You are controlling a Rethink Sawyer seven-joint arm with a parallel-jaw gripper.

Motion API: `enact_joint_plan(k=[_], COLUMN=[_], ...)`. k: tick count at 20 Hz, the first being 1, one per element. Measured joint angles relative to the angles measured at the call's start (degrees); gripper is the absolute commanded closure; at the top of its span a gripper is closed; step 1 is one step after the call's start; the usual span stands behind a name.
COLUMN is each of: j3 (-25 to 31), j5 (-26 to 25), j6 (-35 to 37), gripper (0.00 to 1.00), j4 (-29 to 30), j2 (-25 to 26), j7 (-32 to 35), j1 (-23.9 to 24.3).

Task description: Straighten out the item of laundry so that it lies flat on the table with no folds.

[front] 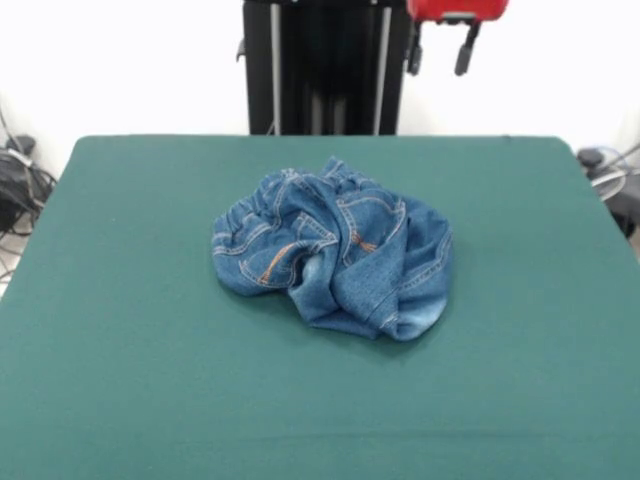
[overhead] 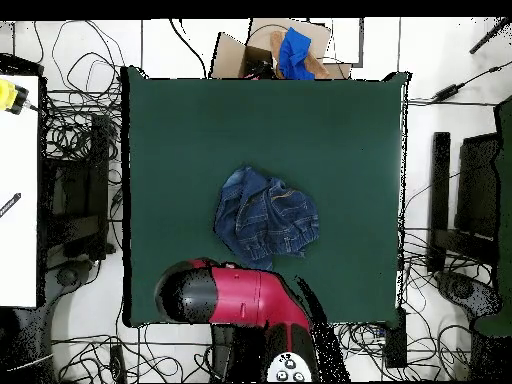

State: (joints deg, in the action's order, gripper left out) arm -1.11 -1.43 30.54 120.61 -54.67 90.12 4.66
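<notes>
currently the gripper (front: 440, 52) hangs raised at the table's (front: 120, 300) robot-side edge, its two dark fingers (front: 466, 55) spread apart and holding nothing. well below and clear of it — toward the table's middle — the jeans (front: 335, 248) lie bunched in a crumpled heap, orange-stitched pocket showing, legs folded under.

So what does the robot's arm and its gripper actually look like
The arm is bulky, rounded, glossy red with black sections, with a white end cap bearing small dark buttons. The gripper has a red body and two short dark fingers.
</notes>
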Motion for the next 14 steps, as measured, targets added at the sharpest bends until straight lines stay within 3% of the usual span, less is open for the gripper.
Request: enact_joint_plan(k=[10,14], j3=[0.0,0.8], j5=[-0.7,-3.3], j6=[-1.7,-7.3], gripper=[0.0,0.0], j4=[-0.7,-2.4], j2=[3.7,8.1], j7=[0.0,0.0], j1=[0.6,5.0])
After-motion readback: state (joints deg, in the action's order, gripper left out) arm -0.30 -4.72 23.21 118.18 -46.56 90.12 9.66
